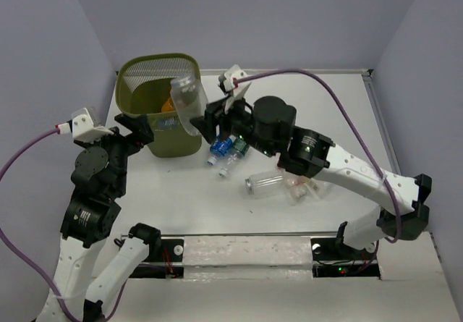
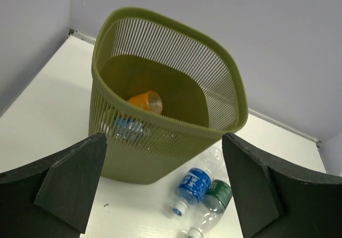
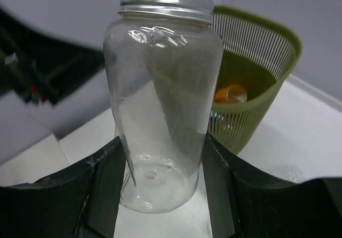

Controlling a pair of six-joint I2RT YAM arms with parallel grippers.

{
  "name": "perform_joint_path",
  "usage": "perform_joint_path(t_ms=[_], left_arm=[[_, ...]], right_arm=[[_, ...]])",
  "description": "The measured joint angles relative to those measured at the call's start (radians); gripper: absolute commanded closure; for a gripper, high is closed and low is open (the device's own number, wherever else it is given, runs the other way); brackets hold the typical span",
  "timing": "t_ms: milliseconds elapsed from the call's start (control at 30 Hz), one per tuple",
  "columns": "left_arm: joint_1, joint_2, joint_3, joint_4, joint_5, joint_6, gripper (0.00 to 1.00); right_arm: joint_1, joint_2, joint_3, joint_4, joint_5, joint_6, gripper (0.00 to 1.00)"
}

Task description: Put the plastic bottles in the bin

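The olive-green mesh bin [image 1: 139, 78] stands at the back left; it also shows in the left wrist view [image 2: 224, 83] and the right wrist view [image 3: 270, 45]. An orange bottle [image 2: 145, 100] and a blue-labelled bottle [image 2: 127, 127] lie inside. My right gripper [image 3: 163, 179] is shut on a wide clear bottle [image 3: 163, 104] with a silver cap, held at the bin's right rim [image 1: 188, 103]. My left gripper [image 2: 163, 195] is open and empty, in front of the bin's left side. A blue-labelled bottle [image 1: 219, 149], a dark-green-labelled bottle [image 1: 236, 153] and a clear bottle [image 1: 265, 183] lie on the table.
A crumpled clear bottle with red marks [image 1: 298, 187] lies under the right arm's forearm. The white table [image 1: 188, 206] ends at a raised back edge, with grey walls on three sides. The two labelled bottles show in the left wrist view [image 2: 193, 187], close to the bin's base.
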Motion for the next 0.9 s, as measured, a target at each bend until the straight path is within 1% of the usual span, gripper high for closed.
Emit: perform_joint_path(t_ms=[100, 233, 267, 300, 333, 367, 400, 433, 500, 533, 567, 633, 667, 733, 800, 867, 900], left_arm=[[0.0, -0.095, -0.056, -0.06, 0.026, -0.037, 0.01], [0.0, -0.161, -0.098, -0.127, 0.074, -0.071, 0.01], [0.0, -0.17, -0.105, -0.139, 0.095, -0.079, 0.01], [0.0, -0.178, -0.114, -0.148, 0.118, -0.086, 0.01], [0.0, -0.184, -0.121, -0.153, 0.14, -0.089, 0.01], [0.0, -0.191, -0.133, -0.157, 0.17, -0.092, 0.01], [0.0, -0.194, -0.14, -0.16, 0.19, -0.093, 0.01], [0.0, -0.195, -0.149, -0.161, 0.217, -0.092, 0.01], [0.0, -0.192, -0.162, -0.161, 0.277, -0.092, 0.01], [0.0, -0.19, -0.165, -0.161, 0.303, -0.091, 0.01], [0.0, -0.187, -0.168, -0.16, 0.327, -0.089, 0.01], [0.0, -0.172, -0.169, -0.154, 0.381, -0.084, 0.01], [0.0, -0.163, -0.169, -0.145, 0.406, -0.081, 0.01], [0.0, -0.13, -0.175, -0.113, 0.465, -0.079, 0.01], [0.0, -0.098, -0.183, -0.084, 0.506, -0.08, 0.01], [-0.011, -0.041, -0.2, -0.031, 0.553, -0.087, 0.01], [-0.032, -0.008, -0.207, -0.008, 0.559, -0.092, 0.01]], right_arm=[[-0.055, 0.138, 0.21, 0.038, -0.027, -0.031, 0.63], [-0.147, 0.381, 0.472, 0.074, -0.074, -0.043, 0.65], [-0.162, 0.447, 0.529, 0.076, -0.086, -0.041, 0.61], [-0.173, 0.497, 0.578, 0.075, -0.094, -0.038, 0.49], [-0.19, 0.582, 0.661, 0.07, -0.11, -0.037, 0.2], [-0.201, 0.647, 0.72, 0.069, -0.117, -0.036, 0.08], [-0.207, 0.692, 0.753, 0.07, -0.128, -0.027, 0.01], [-0.213, 0.75, 0.8, 0.061, -0.139, -0.027, 0.0], [-0.216, 0.819, 0.823, 0.037, -0.168, -0.029, 0.0], [-0.216, 0.823, 0.822, 0.03, -0.17, -0.029, 0.01], [-0.214, 0.83, 0.818, 0.003, -0.179, -0.027, 0.04], [-0.215, 0.798, 0.759, 0.007, -0.184, -0.024, 0.06], [-0.217, 0.766, 0.708, 0.019, -0.185, -0.021, 0.09], [-0.22, 0.618, 0.513, 0.031, -0.183, -0.012, 0.12], [-0.226, 0.491, 0.366, 0.061, -0.17, 0.0, 0.13], [-0.249, 0.234, 0.061, 0.13, -0.144, 0.03, 0.16], [-0.262, 0.153, -0.018, 0.141, -0.134, 0.04, 0.17]])
